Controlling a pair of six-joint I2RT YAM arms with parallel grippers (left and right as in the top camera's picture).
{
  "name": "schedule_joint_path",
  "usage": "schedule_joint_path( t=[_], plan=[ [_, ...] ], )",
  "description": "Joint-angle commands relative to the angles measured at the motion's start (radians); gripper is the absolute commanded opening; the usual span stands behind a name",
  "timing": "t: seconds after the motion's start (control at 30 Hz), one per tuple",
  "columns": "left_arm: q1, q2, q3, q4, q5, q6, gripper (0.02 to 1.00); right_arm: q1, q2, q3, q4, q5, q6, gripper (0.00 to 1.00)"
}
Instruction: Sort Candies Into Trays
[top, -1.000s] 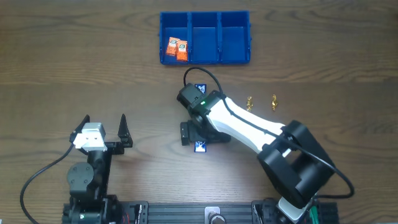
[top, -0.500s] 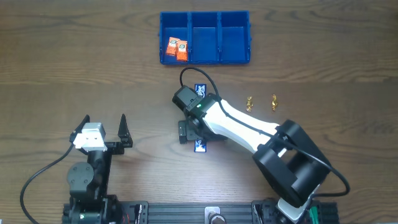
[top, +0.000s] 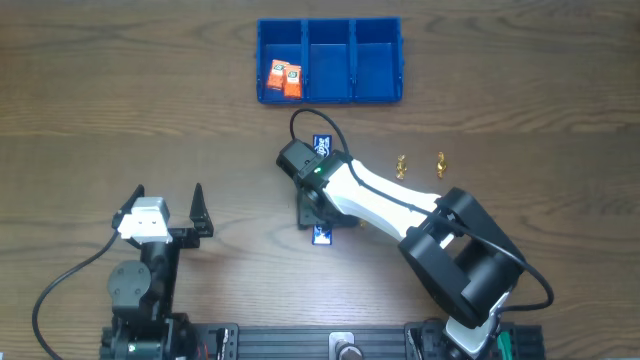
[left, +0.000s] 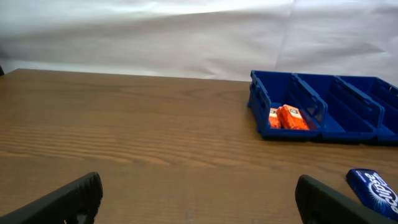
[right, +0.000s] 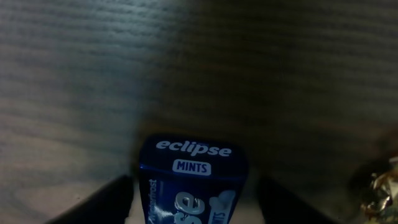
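Note:
A blue three-compartment tray stands at the far middle, with two orange candies in its left compartment. My right gripper is low over a blue mint pack lying flat on the table. In the right wrist view its fingers stand closely on either side of this mint pack, with slim gaps showing. A second blue pack lies behind the arm. Two gold-wrapped candies lie to the right. My left gripper is open at the near left, holding nothing.
The left wrist view looks across bare wood to the tray, the orange candies and a blue pack. A gold wrapper lies close beside the right gripper. The tray's middle and right compartments hold nothing.
My right gripper has shifted slightly left and settled over the near blue mint pack, and its fingers have narrowed around it. The left arm has not moved.

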Motion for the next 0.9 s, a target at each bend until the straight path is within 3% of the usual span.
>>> schedule_joint_path(
  t=[0.03, 0.17, 0.37, 0.5, 0.67, 0.9],
  plan=[
    [0.003, -0.006, -0.015, -0.043, 0.008, 0.003, 0.996, 0.012, 0.015, 0.016, 0.002, 0.016, 0.002, 0.43],
    [0.003, -0.006, -0.015, -0.043, 0.008, 0.003, 0.998, 0.012, 0.015, 0.016, 0.003, 0.016, 0.002, 0.314],
    [0.003, -0.006, -0.015, -0.043, 0.009, 0.003, 0.998, 0.011, 0.007, 0.029, 0.009, 0.023, 0.001, 0.257],
    [0.003, -0.006, -0.015, -0.043, 0.008, 0.003, 0.998, -0.009, -0.04, 0.145, -0.132, 0.145, -0.01, 0.253],
    [0.003, -0.006, -0.015, -0.043, 0.008, 0.003, 0.998, -0.109, -0.055, 0.499, -0.349, 0.266, -0.154, 0.251],
    [0.003, -0.006, -0.015, -0.043, 0.009, 0.003, 0.998, -0.262, 0.024, 0.875, -0.344, 0.299, -0.303, 0.198]
  ],
)
